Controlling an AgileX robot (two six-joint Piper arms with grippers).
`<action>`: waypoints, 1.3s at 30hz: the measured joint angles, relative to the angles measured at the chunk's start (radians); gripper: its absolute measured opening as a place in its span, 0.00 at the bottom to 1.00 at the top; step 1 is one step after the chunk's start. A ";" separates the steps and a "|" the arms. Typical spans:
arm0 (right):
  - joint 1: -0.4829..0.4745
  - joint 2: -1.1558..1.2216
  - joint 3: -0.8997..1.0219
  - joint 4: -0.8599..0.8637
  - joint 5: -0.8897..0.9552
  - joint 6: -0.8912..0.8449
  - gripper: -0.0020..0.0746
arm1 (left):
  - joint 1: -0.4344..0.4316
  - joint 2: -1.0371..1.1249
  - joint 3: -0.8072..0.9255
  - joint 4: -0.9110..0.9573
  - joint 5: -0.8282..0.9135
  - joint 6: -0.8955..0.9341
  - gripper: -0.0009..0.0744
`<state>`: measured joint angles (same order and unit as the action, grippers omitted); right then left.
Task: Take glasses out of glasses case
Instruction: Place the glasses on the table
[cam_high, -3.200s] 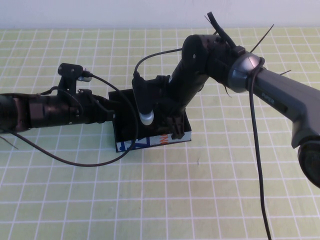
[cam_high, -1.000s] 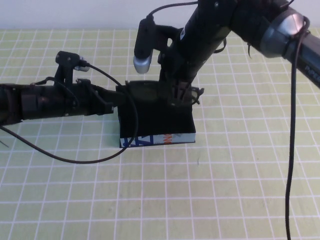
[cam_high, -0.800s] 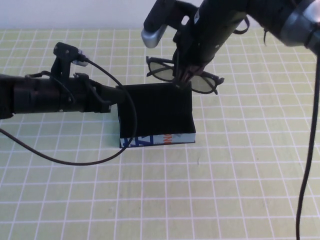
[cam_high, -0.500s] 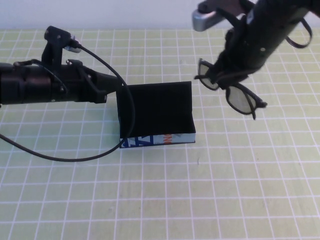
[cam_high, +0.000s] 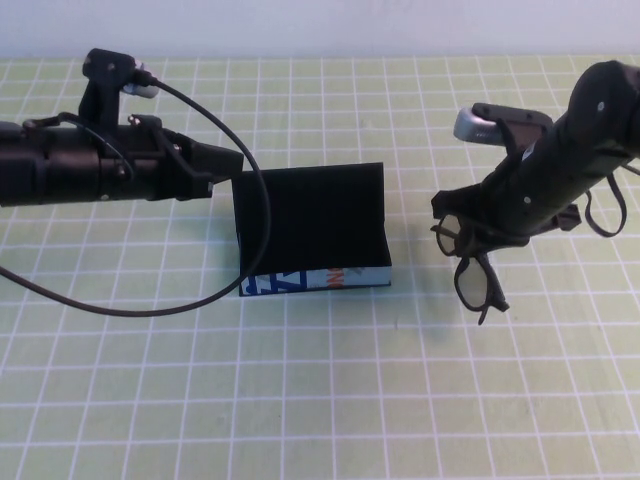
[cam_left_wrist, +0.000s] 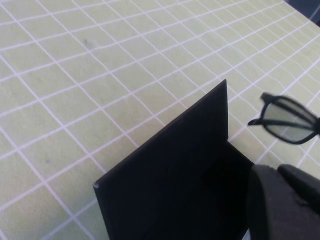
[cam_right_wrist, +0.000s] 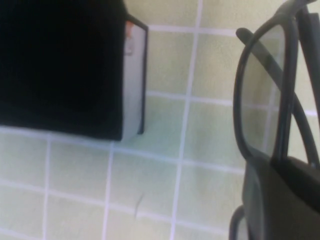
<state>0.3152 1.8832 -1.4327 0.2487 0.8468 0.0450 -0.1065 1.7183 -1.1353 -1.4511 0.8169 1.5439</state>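
We've got the glasses (cam_high: 470, 262) out of the glasses case (cam_high: 310, 230). They hang clamped in the right gripper (cam_high: 478, 232), well to the right of the case, toward the desk's right edge, about midway between far and near edges.

Key relation for the next move: the frame dangles below the jaws, long axis tilted steeply, one lens (cam_high: 468, 285) pointing down toward the near edge. The lower lens looks close to the mat (cam_high: 330, 380), but we can't tell if it's touching. Set-down means straight down from here; the right arm owns it, and the left is nowhere near.

The left gripper (cam_high: 215, 160) sits at the case's far-left corner, at the lid (cam_high: 312, 205). We judge it's closed but empty by the lid's edge, and the lid stays up on its own; the left wrist view shows the lid (cam_left_wrist: 170, 165) edge-on with the jaw bodies near it, with no contact clearly visible.

Materials:
- Glasses: thick black plastic frame, squarish tinted lenses, thin temples. In the right wrist view the frame (cam_right_wrist: 265, 85) is rigid and smooth, so a tilted drop could flip it.
- Case: matte black box with flat, hard panels and sharp corners, and a printed blue/white/orange front strip (cam_high: 310, 281) facing the near edge. The interior reads dark, and we see no contents.
- Mat: green-yellow with a white grid, flat with a slight texture.
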 joint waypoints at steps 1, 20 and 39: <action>-0.001 0.018 0.000 0.009 -0.011 0.000 0.04 | 0.000 0.000 0.000 0.000 0.000 0.000 0.01; -0.001 0.112 -0.002 0.024 -0.042 0.000 0.37 | 0.000 0.000 0.000 0.004 0.010 -0.011 0.01; 0.021 -0.173 -0.016 -0.123 0.328 0.046 0.05 | 0.000 -0.160 0.000 0.096 -0.071 -0.172 0.01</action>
<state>0.3360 1.7105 -1.4483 0.1253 1.1750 0.0914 -0.1065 1.5585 -1.1353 -1.3554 0.7454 1.3724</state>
